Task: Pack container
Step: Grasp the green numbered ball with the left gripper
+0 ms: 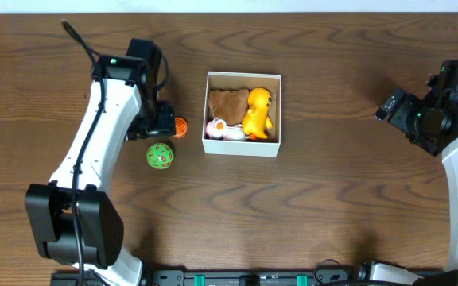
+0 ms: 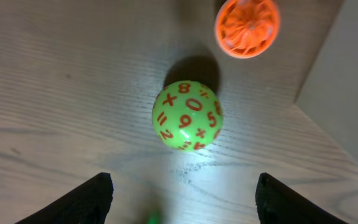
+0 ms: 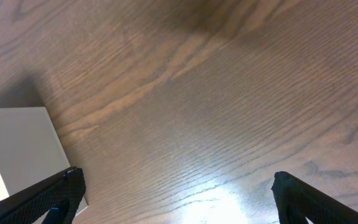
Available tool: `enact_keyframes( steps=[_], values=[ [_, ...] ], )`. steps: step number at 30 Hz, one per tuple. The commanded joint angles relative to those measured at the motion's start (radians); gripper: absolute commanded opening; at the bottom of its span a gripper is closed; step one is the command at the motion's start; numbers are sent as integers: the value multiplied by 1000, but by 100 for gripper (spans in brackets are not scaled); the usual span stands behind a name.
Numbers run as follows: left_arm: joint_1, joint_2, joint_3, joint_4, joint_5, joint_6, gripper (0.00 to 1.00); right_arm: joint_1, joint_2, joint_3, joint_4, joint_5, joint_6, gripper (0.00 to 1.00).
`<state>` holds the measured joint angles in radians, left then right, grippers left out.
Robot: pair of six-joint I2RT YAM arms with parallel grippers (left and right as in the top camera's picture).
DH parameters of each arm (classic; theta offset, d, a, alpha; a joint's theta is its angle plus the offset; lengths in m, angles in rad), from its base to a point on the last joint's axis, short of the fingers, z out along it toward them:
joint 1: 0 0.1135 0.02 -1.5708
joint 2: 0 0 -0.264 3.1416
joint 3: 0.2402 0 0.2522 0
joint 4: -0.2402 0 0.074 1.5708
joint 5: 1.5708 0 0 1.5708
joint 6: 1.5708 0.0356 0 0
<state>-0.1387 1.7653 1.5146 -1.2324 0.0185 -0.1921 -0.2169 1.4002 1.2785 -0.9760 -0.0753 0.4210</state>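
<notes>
Left pincer point(image 2: 184, 186) near numbered green ball point(image 2: 187, 115)

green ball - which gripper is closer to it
Left. The left gripper sits right by the green ball, open fingers facing it; the right gripper is far off, on the other side of the box.

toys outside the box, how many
2: a green number ball on the table left of the container, and an orange toy near it. The left arm may hide more.
</notes>
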Motion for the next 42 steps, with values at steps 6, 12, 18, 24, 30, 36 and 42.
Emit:
enact_keyframes(
  steps=[6,12,18,24,30,36,42],
  values=[
    [3,6,-204,177,102,95,80,-5,3,0,-1,-4,12,99],
    [12,6,-316,282,97,95,81,-5,3,0,-8,-4,11,99],
    [24,17,-362,348,47,95,81,-5,3,0,-8,-4,11,99],
    [24,29,-424,427,41,95,80,-5,3,0,-9,-4,11,99],
    [24,28,-432,465,37,95,60,-5,3,0,-9,-4,11,99],
    [24,27,-430,475,37,97,49,-5,3,0,-13,-4,8,99],
    [23,-25,-317,341,42,109,41,-5,3,0,-11,-4,8,99]
  ],
)
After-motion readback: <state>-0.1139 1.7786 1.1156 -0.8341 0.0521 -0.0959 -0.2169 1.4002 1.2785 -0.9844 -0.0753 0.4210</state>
